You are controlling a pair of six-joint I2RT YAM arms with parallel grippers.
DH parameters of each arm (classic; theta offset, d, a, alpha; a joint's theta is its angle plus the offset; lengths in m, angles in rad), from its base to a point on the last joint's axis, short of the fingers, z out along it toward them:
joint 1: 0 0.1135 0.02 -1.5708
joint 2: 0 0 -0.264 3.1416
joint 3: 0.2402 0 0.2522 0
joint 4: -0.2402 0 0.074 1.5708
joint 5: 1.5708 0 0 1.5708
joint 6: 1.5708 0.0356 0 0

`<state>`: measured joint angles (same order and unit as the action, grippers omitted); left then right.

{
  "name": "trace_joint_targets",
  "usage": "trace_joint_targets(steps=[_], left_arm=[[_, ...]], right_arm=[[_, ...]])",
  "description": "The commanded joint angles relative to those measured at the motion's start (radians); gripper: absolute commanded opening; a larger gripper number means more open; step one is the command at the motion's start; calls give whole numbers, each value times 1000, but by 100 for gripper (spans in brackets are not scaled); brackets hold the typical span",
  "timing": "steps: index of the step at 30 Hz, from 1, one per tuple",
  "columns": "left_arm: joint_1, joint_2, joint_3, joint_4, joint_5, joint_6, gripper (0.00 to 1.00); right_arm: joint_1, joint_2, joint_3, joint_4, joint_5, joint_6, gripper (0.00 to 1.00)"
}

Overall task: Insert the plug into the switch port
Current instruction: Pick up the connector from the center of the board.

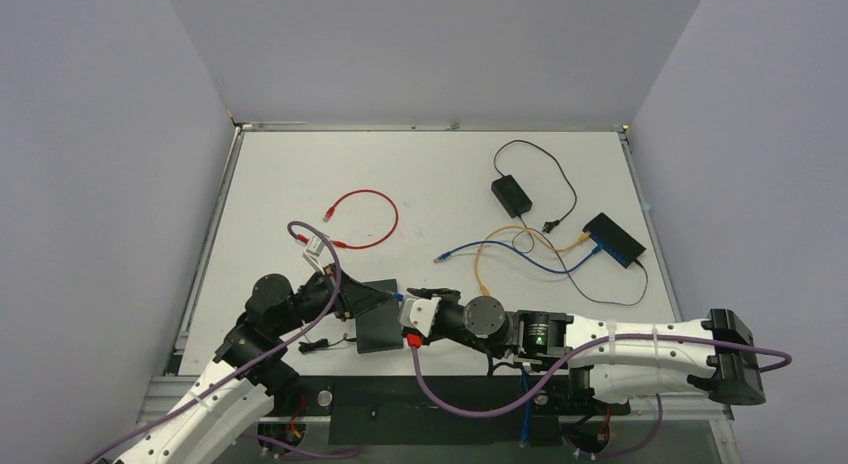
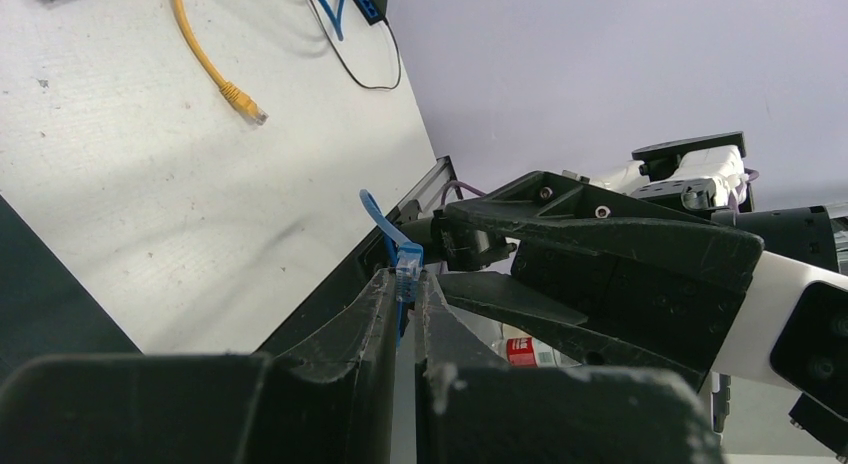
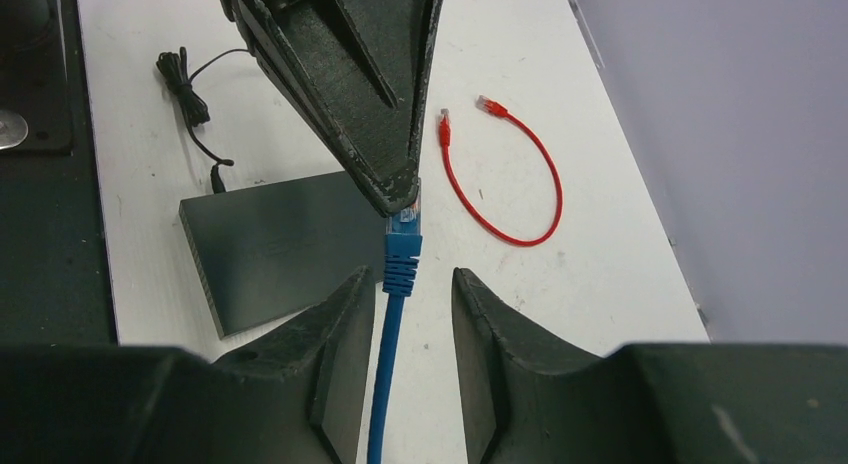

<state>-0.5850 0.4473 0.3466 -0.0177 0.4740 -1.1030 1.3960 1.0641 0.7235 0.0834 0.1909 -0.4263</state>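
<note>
Two grippers, one blue cable (image 3: 380, 384) | left gripper (image 2: 404, 284) pinches RJ45 plug (image 3: 405, 222) at table's six o'clock; right gripper (image 3: 412, 284) open, astride cable | step: mid-air handover, likely | next: line plug up with port on dark flat box (image 3: 280, 246), probably the switch, two o'clock of plug

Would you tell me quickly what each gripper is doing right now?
Left gripper: shut on the blue plug.
Right gripper: open, straddling the blue cable.

My workplace, a robotics lab cell: plain white tabletop (image 1: 440, 174) boxed in by bare pale grey panel walls (image 1: 430, 44).
</note>
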Motion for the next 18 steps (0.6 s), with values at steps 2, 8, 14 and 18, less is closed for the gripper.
trace_joint_targets(steps=[2,8,14,18], left_arm=[[7,-10,4,54,-8,-20,0],[7,-12,8,55,-1,-20,0],[7,-20,13,49,4,-17,0],[7,-25,19,48,7,-17,0]], right_arm=[[11,22,-5,79,-18,34,32],[10,36,-3,87,-20,37,32],[10,43,-4,88,-12,31,31],[11,49,-6,90,-9,31,31]])
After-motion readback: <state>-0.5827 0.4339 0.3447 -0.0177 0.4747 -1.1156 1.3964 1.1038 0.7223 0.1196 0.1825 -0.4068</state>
